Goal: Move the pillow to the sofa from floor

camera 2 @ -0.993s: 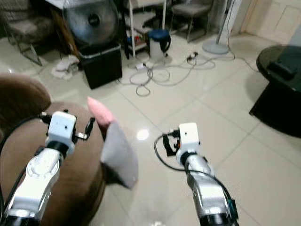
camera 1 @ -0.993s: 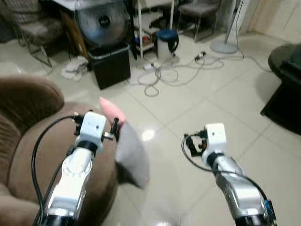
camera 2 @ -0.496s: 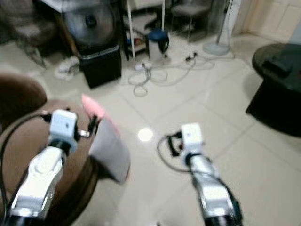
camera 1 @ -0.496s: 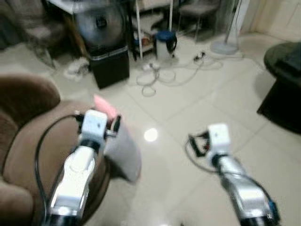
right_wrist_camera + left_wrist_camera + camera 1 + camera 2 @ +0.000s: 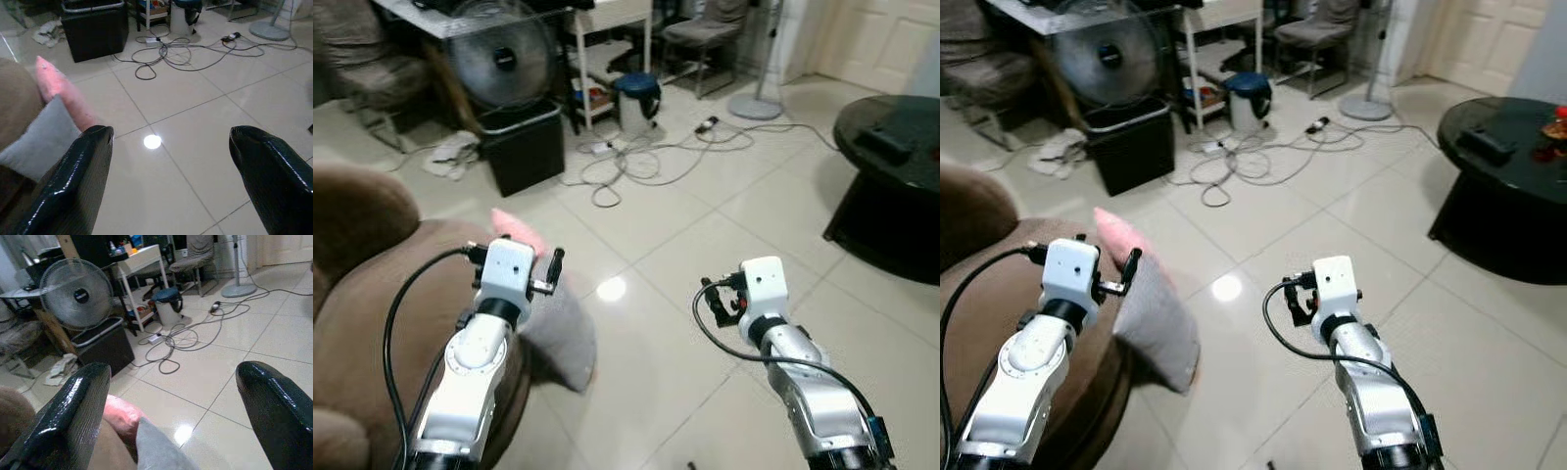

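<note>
Both claws are spread wide with nothing between their fingers. In the left eye view the left claw [image 5: 546, 272] sits at centre left, raised over the seat edge of the brown sofa [image 5: 372, 294], and its wrist view shows two glossy black fingers [image 5: 73, 406] set far apart. The right claw [image 5: 722, 299] hangs at centre right above bare floor, its fingers [image 5: 73, 171] equally wide in its own wrist view.

Just past the left claw, the pillow [image 5: 558, 328] leans against the sofa's outer side, lower centre left of the frame. Its grey face droops toward the floor and its pink corner pokes up beside the sofa seat; whether its lower edge touches the tiles cannot be told.

Glossy cream floor tiles [image 5: 685, 245] fill the middle of the frame, with a bright spot of reflected light between the two claws. Farther back, at upper centre, loose dark grey cables [image 5: 636, 162] tangle across the tiles. Beyond them, upper left, a round fan [image 5: 499, 54] stands behind a black box [image 5: 521, 147], with a crumpled white cloth [image 5: 450, 152] on the floor beside it. A blue-lidded bin [image 5: 636, 98] sits beside a white shelf unit [image 5: 607, 39], and a grey chair [image 5: 700, 34] and a pedestal fan base [image 5: 756, 106] stand at the top. A dark round tabletop [image 5: 891, 147] occupies the right edge.
</note>
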